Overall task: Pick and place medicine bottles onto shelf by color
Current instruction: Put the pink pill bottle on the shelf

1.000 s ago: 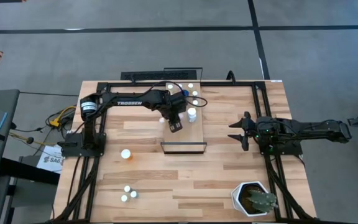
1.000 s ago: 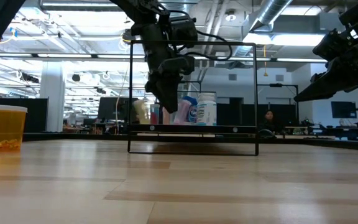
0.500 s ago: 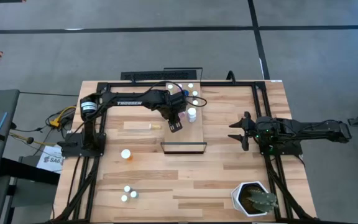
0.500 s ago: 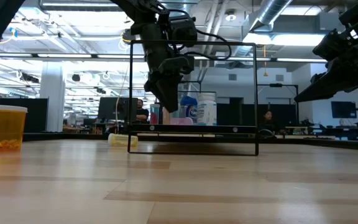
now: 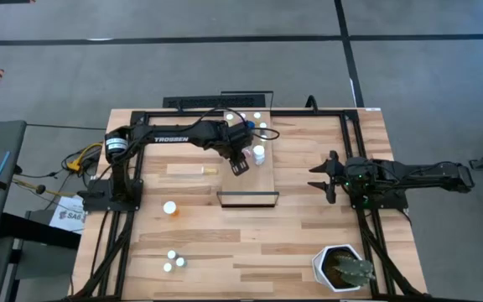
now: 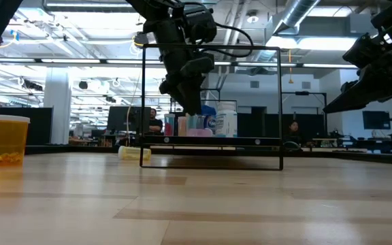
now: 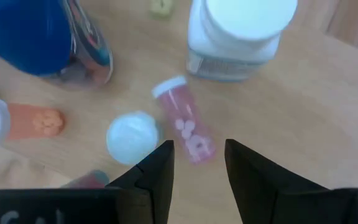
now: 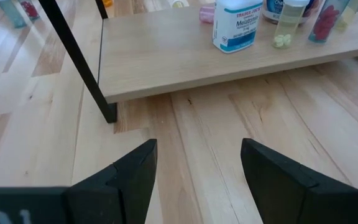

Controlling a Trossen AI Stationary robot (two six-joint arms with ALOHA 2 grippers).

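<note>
Since a second ago the left gripper point(image 5: 240, 166) has drawn slightly toward 12 o'clock over the shelf point(image 5: 263, 181), and a yellowish bottle point(image 5: 210, 169) that stood on the board now lies on its side on the tabletop point(image 5: 309, 226), just off the shelf at 9 o'clock.

From above, the left gripper hangs over the shelf's 11 o'clock part, clear of the board in the low view. Its fingers point(image 7: 160, 168) are slightly parted and pinch nothing. Below them a pink bottle point(image 7: 185, 121) with a white cap lies flat on the wood, pills showing through its clear body. At its 9 o'clock stands a bottle seen only as a round white cap point(image 7: 132, 137). Farther the same way an orange bottle point(image 7: 35, 122) stands upright. A big blue bottle point(image 7: 36, 37) and a white labelled bottle point(image 7: 241, 34) stand toward 12 o'clock.

On the table a white-capped orange bottle point(image 5: 169, 207) stands at the shelf's 8 o'clock, with three small ones point(image 5: 173, 260) farther out at 7 o'clock. More caps point(image 5: 257, 117) sit at 12 o'clock.

The right gripper point(image 5: 324, 178) waits at the shelf's 3 o'clock with its fingers spread wide and empty.
</note>
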